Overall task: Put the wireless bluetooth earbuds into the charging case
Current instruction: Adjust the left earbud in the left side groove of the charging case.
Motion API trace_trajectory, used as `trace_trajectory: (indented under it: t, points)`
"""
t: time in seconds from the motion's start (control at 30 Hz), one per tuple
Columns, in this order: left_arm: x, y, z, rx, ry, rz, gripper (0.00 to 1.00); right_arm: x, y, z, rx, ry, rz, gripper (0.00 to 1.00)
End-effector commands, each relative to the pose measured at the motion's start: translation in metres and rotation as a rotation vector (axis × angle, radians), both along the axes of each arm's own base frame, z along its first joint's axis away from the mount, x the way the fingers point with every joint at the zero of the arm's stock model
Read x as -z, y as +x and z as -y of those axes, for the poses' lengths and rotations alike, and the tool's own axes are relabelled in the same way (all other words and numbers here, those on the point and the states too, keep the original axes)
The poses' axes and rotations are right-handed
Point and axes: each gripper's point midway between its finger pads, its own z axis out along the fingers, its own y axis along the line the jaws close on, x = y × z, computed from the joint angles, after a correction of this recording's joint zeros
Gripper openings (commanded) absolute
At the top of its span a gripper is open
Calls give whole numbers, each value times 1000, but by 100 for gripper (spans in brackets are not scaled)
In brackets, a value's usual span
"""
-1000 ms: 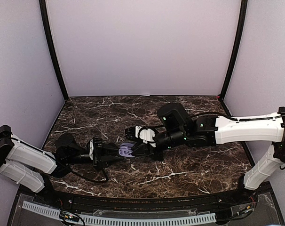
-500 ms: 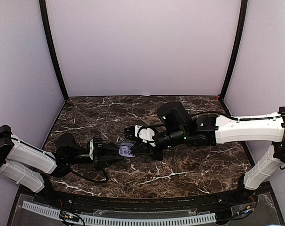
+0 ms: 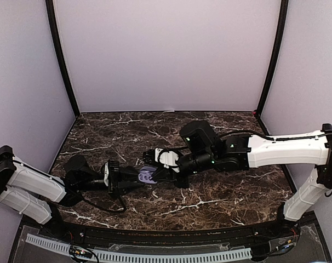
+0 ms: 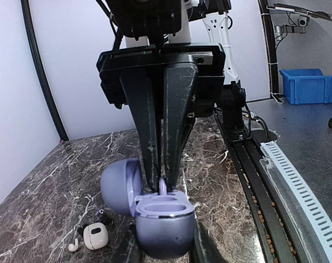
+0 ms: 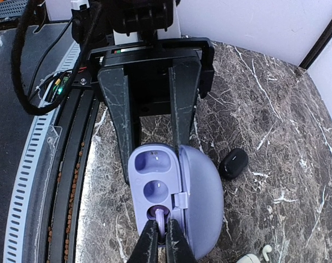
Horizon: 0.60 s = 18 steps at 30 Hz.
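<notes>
Right wrist view, near to far.
(a) I read right gripper jaws as narrow, pinching one lavender earbud by stem, bud end sitting in well nearest these jaws.
(b) One charging case: lavender, smooth, egg-shaped, lid hinged open. Clamped between jaws of left gripper.
(c) On veined marble table: one white bud beside right jaws, one dark oval case on lid side, apart from jaws.
(d) Left wrist view adds one white case beside left jaws.
</notes>
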Motion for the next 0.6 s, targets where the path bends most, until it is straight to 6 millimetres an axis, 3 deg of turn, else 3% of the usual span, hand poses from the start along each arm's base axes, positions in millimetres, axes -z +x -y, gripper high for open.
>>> trace_trajectory:
  t: [0.0, 0.17, 0.2, 0.57]
  points:
    - [-19, -2, 1, 8, -47, 37, 1, -15, -3, -6, -11, 45, 16, 4]
    - [-19, -2, 0, 4, -48, 38, 1, -29, -3, -3, 6, 103, 34, 0]
    - [-19, -2, 0, 3, -48, 39, 1, -22, -4, 1, 9, 93, 28, 0]
    - [-20, -2, 0, 3, -52, 37, 1, -20, -6, 4, 12, 103, 24, 0]
